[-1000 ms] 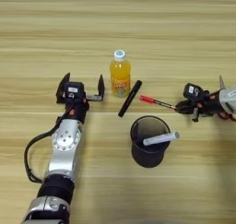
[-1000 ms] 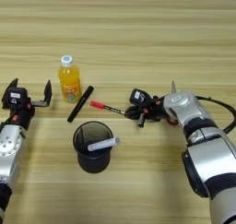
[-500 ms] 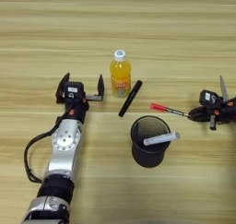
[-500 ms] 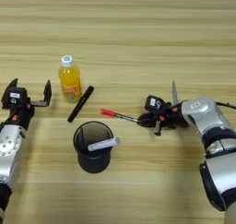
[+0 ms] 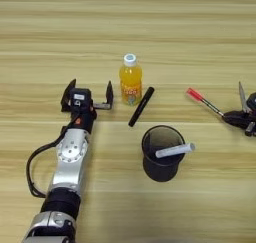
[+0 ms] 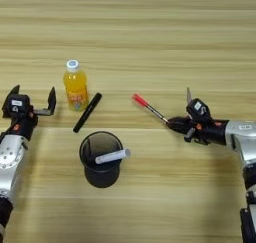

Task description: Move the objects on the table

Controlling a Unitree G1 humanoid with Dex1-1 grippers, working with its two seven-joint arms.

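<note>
— Wood planks fill the view, grain running side to side. What's the table [image 6: 150, 37] carrying?

— Start with the pen [image 6: 149, 107]: thin, red cap up-left, its long axis slanting down-right until the lower tip meets the right gripper [image 6: 176, 123]. That gripper lies low at the right, pointing left along the table, its fingers closed to a point at the pen's end. Whether they actually pinch the pen, I cannot tell.

— And the scissors?

— A grey blade [image 6: 189, 95] sticks up just behind that gripper; no red handles are visible, so I won't say more of it.

— So which arm is nearer the pen?

— The right, plainly; the pen runs up-left away from it, so I'd judge any pull goes along that axis.

— Further out?

— The marker [image 5: 141, 106], black, lies slanted left of the pen, just beside the bottle [image 5: 130, 80]: orange juice, white cap, upright. Its label is too small to read. Below them stands the cup [image 5: 161, 153], black, with a pale grey marker [image 5: 174, 150] leaning across its rim.

— The left gripper [image 5: 87, 93]?

— Left of the bottle, fingers spread wide, holding nothing.
</note>
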